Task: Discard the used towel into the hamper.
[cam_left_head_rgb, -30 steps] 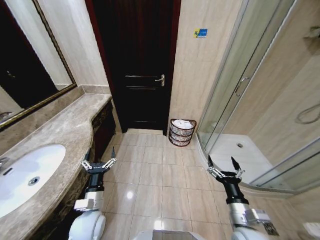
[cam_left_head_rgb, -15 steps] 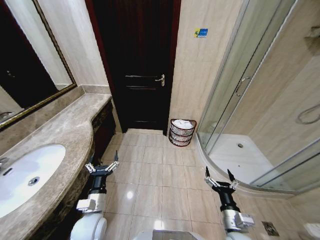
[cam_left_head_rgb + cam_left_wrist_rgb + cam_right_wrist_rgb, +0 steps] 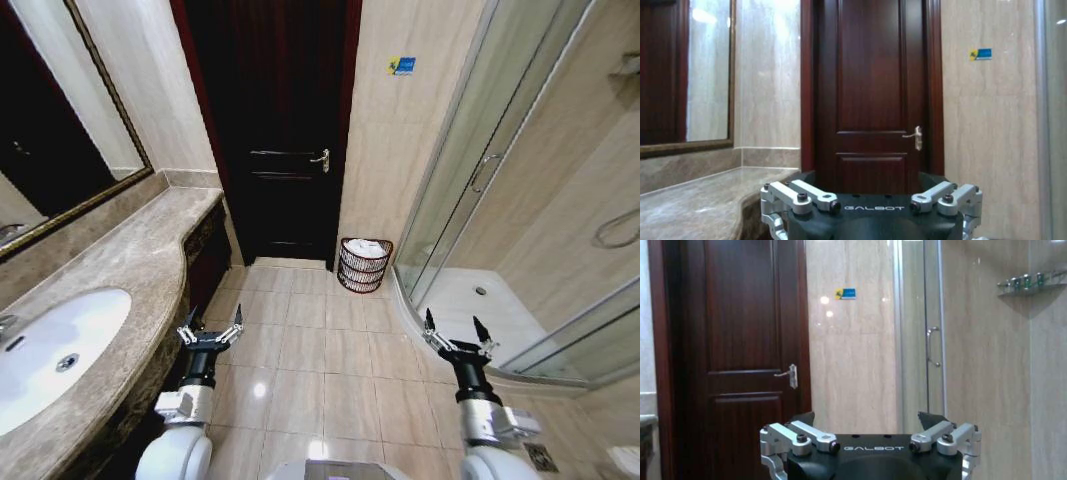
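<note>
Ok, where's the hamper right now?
In the head view, the hamper stands on the floor against the far wall, between the dark door and the shower enclosure.

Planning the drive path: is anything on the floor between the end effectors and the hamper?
Nothing visible. The hamper stands against the wall beside the dark door, white cloth already in it. Bare floor tiles lie between it and the open left end effector and open right end effector.

Open tiled floor [image 3: 330, 350] up to hamper [image 3: 364, 264]
</note>
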You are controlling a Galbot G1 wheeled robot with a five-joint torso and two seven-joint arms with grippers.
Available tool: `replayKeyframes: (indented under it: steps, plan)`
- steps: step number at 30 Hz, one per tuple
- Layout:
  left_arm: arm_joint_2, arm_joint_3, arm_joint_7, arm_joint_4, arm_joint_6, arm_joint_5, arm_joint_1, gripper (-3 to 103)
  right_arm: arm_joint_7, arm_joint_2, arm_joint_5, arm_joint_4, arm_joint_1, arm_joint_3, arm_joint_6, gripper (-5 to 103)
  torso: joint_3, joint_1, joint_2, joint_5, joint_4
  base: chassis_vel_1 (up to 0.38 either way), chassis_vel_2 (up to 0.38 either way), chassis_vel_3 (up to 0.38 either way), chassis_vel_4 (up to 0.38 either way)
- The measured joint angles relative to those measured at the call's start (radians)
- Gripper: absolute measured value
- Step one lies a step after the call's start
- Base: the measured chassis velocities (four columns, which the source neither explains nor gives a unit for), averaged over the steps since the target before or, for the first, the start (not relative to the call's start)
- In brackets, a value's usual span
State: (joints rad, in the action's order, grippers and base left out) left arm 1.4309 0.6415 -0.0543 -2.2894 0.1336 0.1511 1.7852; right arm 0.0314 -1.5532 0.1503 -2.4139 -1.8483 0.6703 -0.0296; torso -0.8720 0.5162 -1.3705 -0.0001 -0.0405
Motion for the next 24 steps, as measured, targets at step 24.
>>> replayKeyframes:
  steps: [24]
  plan:
    - [0.001,0.000,0.003,-0.006,-0.024,-0.003,-0.024,100,-0.002,-0.007,-0.039,0.007,0.006,-0.016,-0.009,100,0.000,0.000,0.000,0.0001,0.0000,0.000,0.000,0.000,0.000]
